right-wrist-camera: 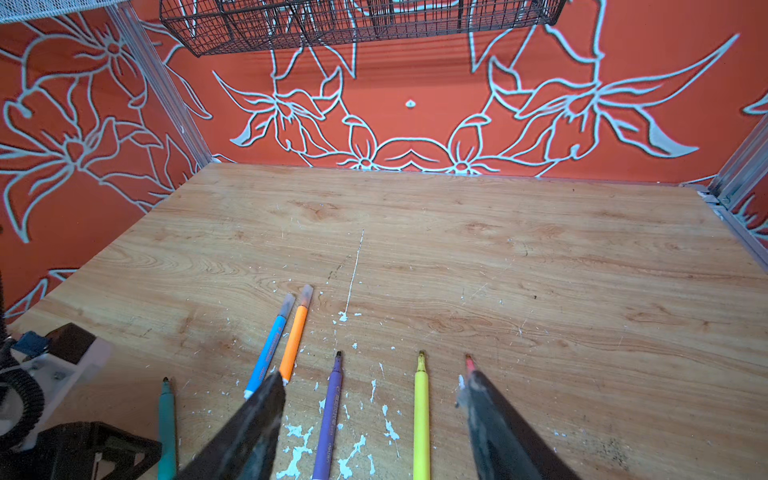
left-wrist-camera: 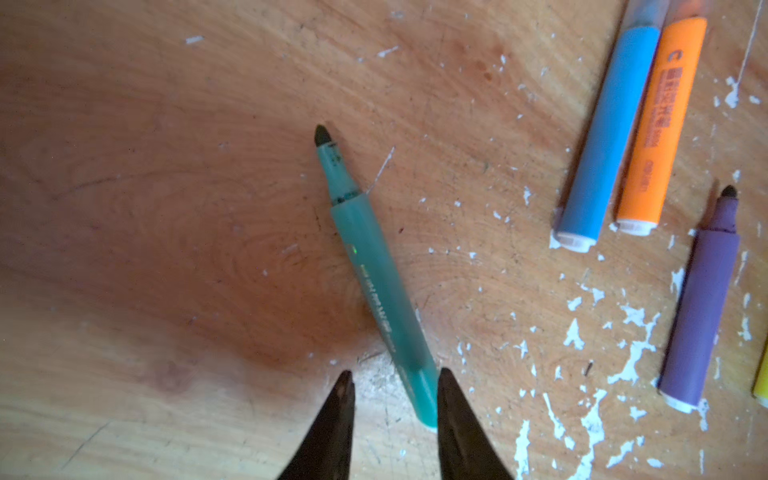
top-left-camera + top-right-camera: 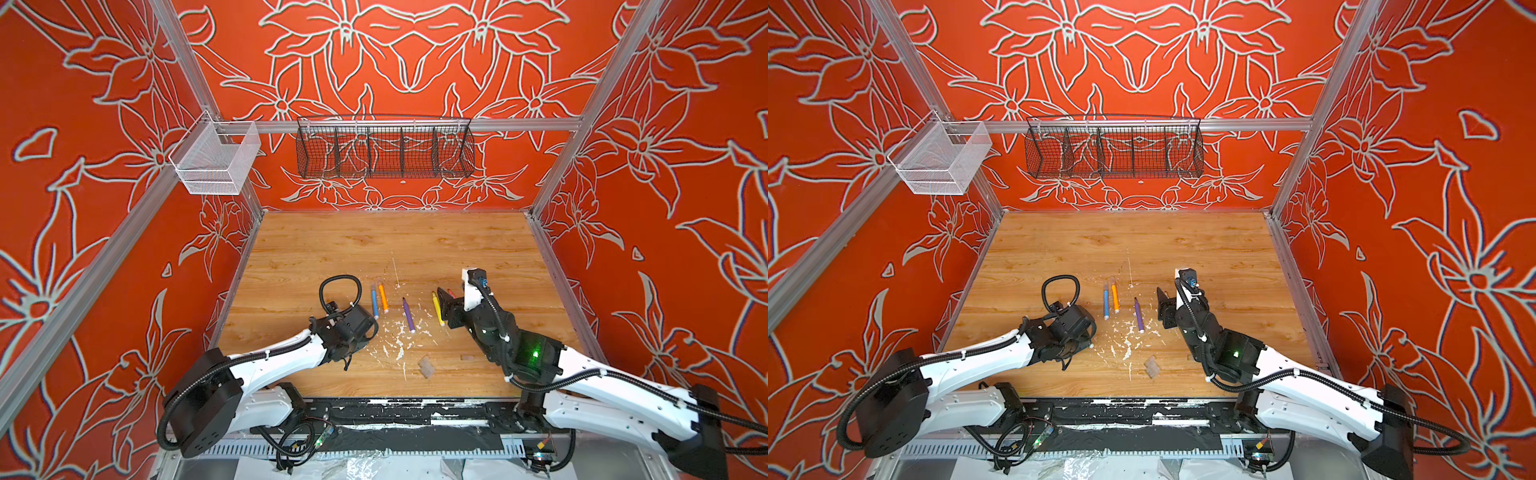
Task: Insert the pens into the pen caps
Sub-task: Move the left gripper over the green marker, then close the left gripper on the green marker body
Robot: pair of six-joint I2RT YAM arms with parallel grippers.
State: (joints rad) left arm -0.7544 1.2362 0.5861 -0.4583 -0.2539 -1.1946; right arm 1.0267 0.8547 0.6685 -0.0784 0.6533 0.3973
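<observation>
A green pen (image 2: 374,274) lies uncapped on the wooden table (image 3: 332,249). Its rear end sits between the fingers of my left gripper (image 2: 392,376), which is open, and touches only one finger. The blue pen (image 3: 375,302) and orange pen (image 3: 383,298) lie side by side, each with a clear pen cap (image 1: 306,294) on its tip. My right gripper (image 1: 374,376) hangs open and empty above the uncapped purple pen (image 1: 330,415) and yellow pen (image 1: 421,415). Beside one of its fingers a pink-red pen tip (image 1: 469,363) shows. Loose clear caps (image 3: 426,368) lie near the front edge.
White paint flecks (image 3: 399,336) speckle the wood around the pens. A black wire basket (image 3: 384,147) hangs on the back rail and a white mesh basket (image 3: 216,160) on the left rail. Red patterned walls close in three sides.
</observation>
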